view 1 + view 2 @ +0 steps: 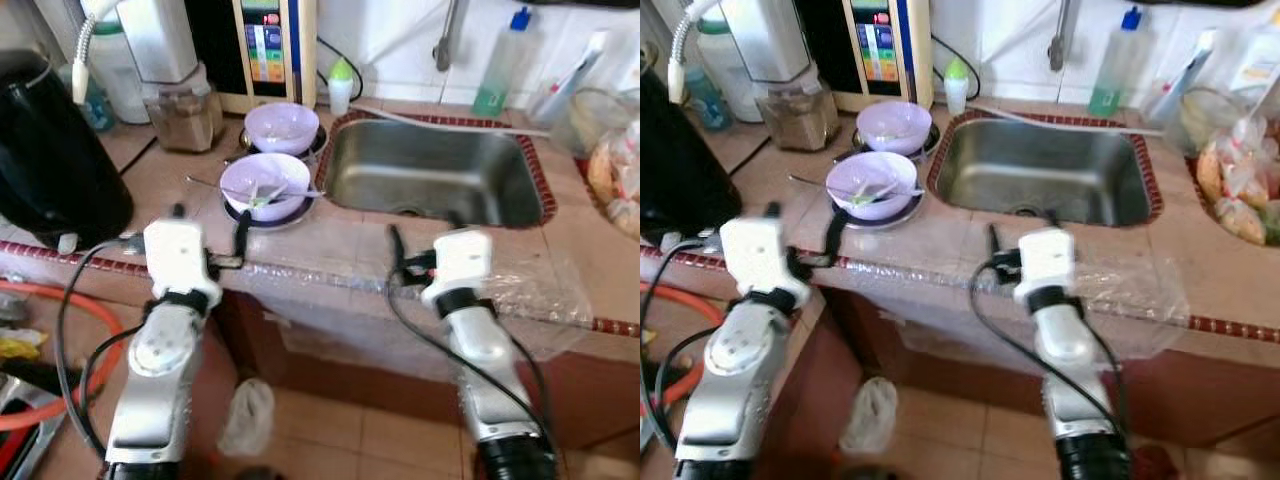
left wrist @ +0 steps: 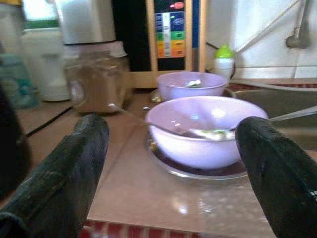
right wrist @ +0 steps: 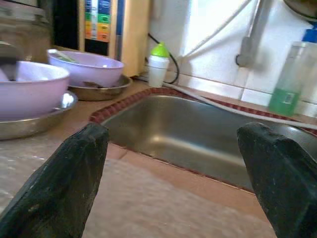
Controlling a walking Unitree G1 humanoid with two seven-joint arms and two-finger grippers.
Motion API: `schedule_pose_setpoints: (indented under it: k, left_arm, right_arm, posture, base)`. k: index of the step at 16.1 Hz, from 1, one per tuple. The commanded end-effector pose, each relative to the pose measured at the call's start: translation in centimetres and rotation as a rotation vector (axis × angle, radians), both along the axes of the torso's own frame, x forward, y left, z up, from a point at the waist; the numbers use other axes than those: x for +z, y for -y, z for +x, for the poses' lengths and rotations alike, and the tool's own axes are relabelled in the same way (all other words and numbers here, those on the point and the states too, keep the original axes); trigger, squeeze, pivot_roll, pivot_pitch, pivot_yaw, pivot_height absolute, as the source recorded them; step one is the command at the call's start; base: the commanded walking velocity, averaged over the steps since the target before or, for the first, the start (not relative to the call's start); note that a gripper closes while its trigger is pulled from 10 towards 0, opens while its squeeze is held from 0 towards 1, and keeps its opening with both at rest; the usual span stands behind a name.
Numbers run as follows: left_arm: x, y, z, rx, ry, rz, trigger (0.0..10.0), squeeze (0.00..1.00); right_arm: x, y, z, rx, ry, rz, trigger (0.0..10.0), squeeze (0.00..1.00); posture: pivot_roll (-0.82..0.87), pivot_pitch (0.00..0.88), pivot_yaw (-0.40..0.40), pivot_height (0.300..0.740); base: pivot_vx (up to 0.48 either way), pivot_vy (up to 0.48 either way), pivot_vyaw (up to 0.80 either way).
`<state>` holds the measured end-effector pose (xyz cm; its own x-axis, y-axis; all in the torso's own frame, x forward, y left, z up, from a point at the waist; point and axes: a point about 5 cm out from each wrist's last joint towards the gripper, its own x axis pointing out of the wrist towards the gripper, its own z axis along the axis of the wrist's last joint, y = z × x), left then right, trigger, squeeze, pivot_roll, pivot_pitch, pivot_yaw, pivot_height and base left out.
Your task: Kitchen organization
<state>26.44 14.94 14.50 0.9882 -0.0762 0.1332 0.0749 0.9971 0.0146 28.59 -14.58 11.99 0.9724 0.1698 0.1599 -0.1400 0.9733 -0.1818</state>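
Two lilac bowls stand on the tiled counter left of the steel sink (image 1: 500, 180). The near bowl (image 1: 265, 185) rests on a metal plate (image 2: 208, 171) and holds spoons (image 2: 218, 132) and green scraps. The far bowl (image 1: 282, 127) sits behind it on another plate. My left gripper (image 1: 210, 225) is open at the counter's front edge, pointing at the near bowl and a short way from it. My right gripper (image 1: 425, 235) is open over the counter in front of the sink, holding nothing.
A big black appliance (image 1: 50, 150) stands at the far left, with a jar of brown powder (image 1: 185, 118) and a water unit (image 1: 265, 50) behind the bowls. By the wall are a small green-capped bottle (image 1: 341, 85), tap (image 1: 445, 40) and soap bottle (image 1: 500, 70). Bagged food (image 1: 620, 170) lies at the right.
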Motion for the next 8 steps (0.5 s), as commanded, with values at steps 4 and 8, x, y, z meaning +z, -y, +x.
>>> schedule_pose_setpoints:
  k: [4,8]
  left_arm:
    - [-0.7,1.2,0.6,-0.073,-0.004,-0.029,10.0,0.0]
    - [-0.2,2.1,1.9,-0.108,0.022,-0.038,10.0,0.0]
  right_arm:
    - [0.2,0.5,0.0,-0.01,0.004,-0.007,10.0,0.0]
    - [0.0,0.4,-0.3,0.004,-0.003,-0.012,10.0,0.0]
  posture:
    - [0.0,0.0,0.025,0.74]
    - [-0.01,0.0,0.026,0.74]
  base:
    - [0.0,0.0,0.0]
    - [0.0,0.0,0.0]
